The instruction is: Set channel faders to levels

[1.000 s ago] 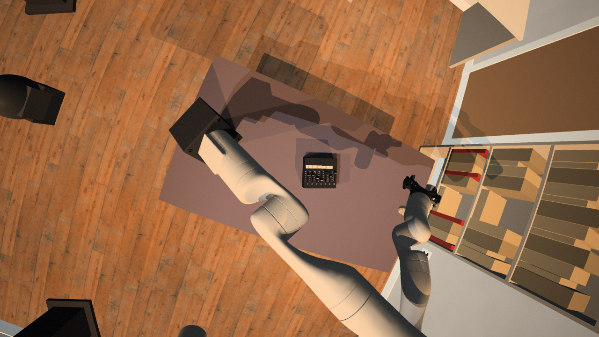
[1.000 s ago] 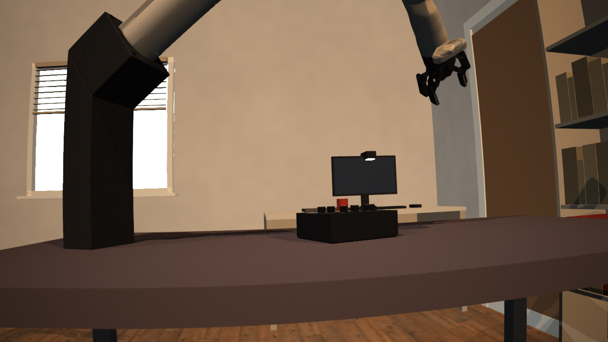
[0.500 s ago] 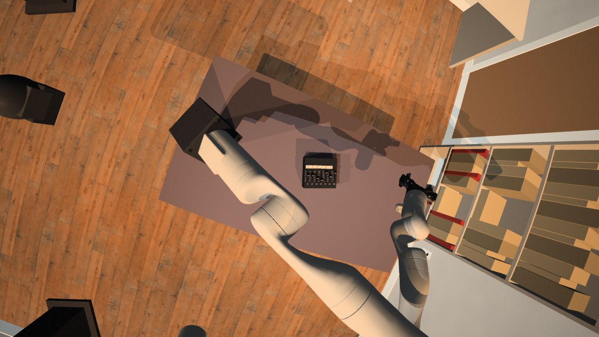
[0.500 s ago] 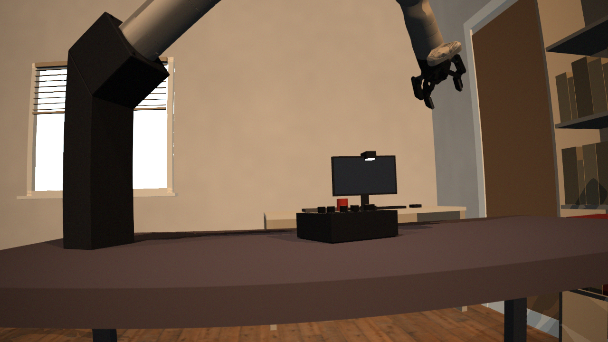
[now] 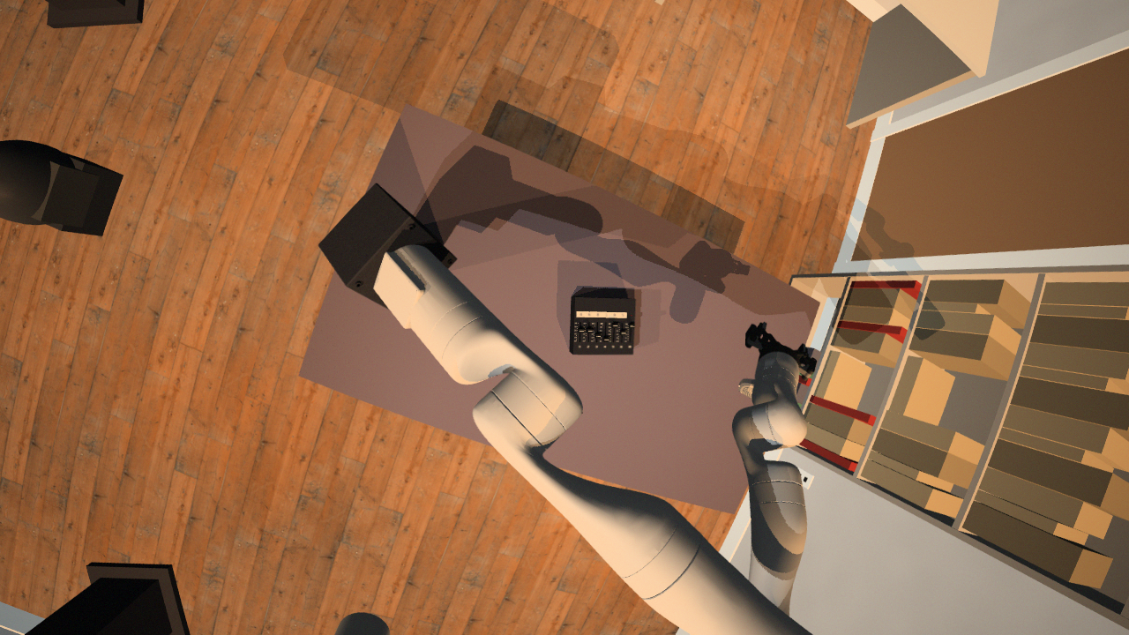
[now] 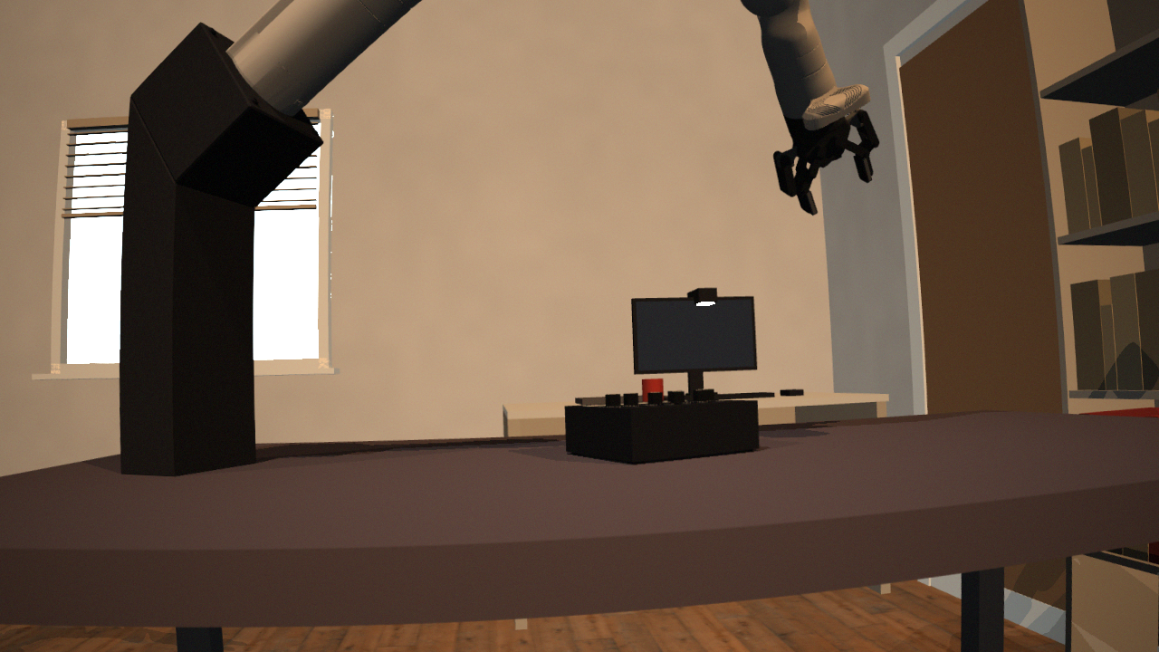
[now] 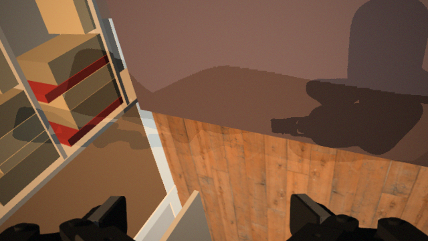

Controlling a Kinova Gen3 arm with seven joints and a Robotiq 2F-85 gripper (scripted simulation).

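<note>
The black lighting desk (image 5: 602, 321) stands on its feet near the middle of the brown table (image 5: 552, 332). A pale tape strip and a row of small fader caps show on its top, too small to read. From the side the desk (image 6: 662, 426) shows black caps on top. My gripper (image 5: 764, 337) (image 6: 825, 166) is open and empty. It hangs high above the table's right end, far to the right of the desk. In the wrist view only my fingertips show, over the table edge and floor; the desk is out of that view.
The arm's black pedestal (image 6: 190, 267) stands at the table's left end. A shelf unit with boxes (image 5: 970, 378) stands just right of the table, close to my gripper. A monitor on a side desk (image 6: 694, 333) stands behind the table.
</note>
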